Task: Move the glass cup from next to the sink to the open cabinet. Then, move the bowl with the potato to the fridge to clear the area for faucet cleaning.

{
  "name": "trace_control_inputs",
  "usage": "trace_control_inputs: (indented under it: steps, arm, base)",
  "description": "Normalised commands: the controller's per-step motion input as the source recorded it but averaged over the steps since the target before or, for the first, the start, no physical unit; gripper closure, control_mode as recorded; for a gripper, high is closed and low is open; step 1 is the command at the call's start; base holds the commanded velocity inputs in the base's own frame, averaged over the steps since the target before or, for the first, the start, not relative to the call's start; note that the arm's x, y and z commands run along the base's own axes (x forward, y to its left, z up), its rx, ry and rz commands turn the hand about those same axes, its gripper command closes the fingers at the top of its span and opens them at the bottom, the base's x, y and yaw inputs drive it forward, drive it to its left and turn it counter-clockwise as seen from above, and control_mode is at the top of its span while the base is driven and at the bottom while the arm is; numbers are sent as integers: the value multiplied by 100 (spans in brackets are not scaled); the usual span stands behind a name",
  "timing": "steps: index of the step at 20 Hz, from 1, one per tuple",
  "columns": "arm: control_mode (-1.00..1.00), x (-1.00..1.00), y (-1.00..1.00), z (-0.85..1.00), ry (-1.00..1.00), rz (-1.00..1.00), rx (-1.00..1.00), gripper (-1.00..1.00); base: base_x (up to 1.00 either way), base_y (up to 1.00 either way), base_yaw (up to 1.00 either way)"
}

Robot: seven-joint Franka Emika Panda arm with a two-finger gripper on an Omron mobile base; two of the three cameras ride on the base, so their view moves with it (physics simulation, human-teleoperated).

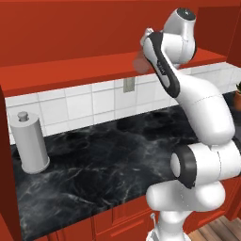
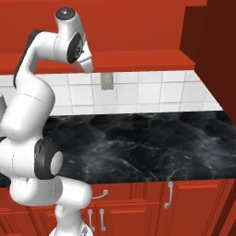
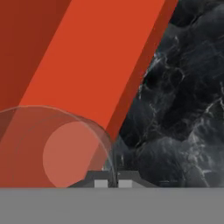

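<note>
The pincer is clamped on the glass cup's rim, just above the open cabinet's shelf board. Move it further in, lower it gently, keep the cup upright and fully over the board, then release.

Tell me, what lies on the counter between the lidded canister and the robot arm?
Nothing: in the left base view, the stretch of black marble counter between the canister and the arm is bare.

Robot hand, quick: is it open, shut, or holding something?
Gripper: shut on the glass cup, pinching its rim over the open cabinet shelf.
</note>
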Motion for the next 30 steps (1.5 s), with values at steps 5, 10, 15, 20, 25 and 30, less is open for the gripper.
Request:
trace_control_inputs:
  steps: [5,10,15,20,25,30]
  arm:
    - [-100,32,8,-15,6,0,0,100]
    - [-100,-17,-3,20,-7,-3,1,100]
    - [-100,14,0,1,0,0,0,100]
    - [-100,77,1,-12,0,-4,0,100]
    - [-100,69,6,-35,0,-3,0,100]
    - [-100,46,3,-48,0,0,0,100]
  base:
    - [0,0,0]
    - [0,0,0]
    - [0,0,0]
    - [0,0,0]
    - [0,0,0]
    - [0,0,0]
